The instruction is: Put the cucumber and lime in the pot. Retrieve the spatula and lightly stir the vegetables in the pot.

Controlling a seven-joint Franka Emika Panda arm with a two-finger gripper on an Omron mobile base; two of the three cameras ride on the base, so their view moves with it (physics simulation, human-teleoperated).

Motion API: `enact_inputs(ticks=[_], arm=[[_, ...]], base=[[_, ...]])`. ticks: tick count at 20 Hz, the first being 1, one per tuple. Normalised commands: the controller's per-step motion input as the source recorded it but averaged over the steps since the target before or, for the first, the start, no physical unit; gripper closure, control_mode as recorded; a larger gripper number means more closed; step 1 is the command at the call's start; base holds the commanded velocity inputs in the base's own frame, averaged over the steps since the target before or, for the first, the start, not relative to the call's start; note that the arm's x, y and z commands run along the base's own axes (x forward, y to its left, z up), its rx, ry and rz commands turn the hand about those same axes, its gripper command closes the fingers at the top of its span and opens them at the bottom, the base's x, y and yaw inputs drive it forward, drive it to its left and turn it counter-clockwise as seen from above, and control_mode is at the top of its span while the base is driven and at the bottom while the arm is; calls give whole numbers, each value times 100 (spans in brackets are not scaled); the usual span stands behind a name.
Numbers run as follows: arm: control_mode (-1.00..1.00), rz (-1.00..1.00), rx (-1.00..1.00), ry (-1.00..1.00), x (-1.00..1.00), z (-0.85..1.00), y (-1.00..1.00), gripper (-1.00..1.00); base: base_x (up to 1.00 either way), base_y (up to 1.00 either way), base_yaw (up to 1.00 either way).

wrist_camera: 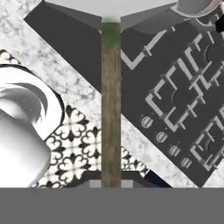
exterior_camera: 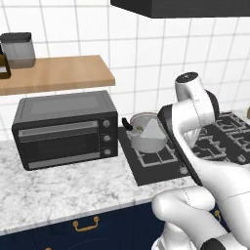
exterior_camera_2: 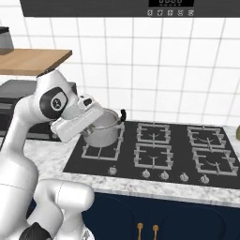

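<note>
1. One relation governs the coming move: the long wooden-handled spatula (wrist_camera: 111, 100) runs out from the jaws across the hand's own axis, its pale flat blade at the far end, so the gripper (wrist_camera: 111, 183) is clamped together on the handle's near end.

2. From the left base view, that pale blade (exterior_camera: 154, 131) sits at the mouth of the shiny steel cylindrical pot (exterior_camera: 146, 141) with black loop handles; whether it touches the contents cannot be told.

3. On the near-left burner of the black cooktop (exterior_camera_2: 154, 154) stands the pot (exterior_camera_2: 104, 132), just beside the black toaster oven (exterior_camera: 66, 129). Something small and yellow-green (exterior_camera: 139, 128) shows inside by the rim; it looks like the cucumber or lime, but which one cannot be told.

4. My reading is that both vegetables are in and the stirring step is in hand.

5. Room for motion: the tool's long axis tilts down into the pot from the arm's side, so stirring would need small sweeps kept inside the rim. A wide swing could push the pot wall or snag a loop handle (exterior_camera_2: 123, 114).

6. Edges: the toaster oven closes off the left, while the other burners to the right lie open. The white marbled counter (exterior_camera: 63, 188) in front gives free space for withdrawing.
</note>
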Motion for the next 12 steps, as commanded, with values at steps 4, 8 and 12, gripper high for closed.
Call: enact_inputs(ticks=[4,8,12], arm=[[-100,2,-46,3,31,31,-62,100],[-100,0,-42,0,38,30,-24,100],[-100,1,-21,0,38,16,-4,100]], base=[[0,0,0],[0,0,0],[0,0,0]])
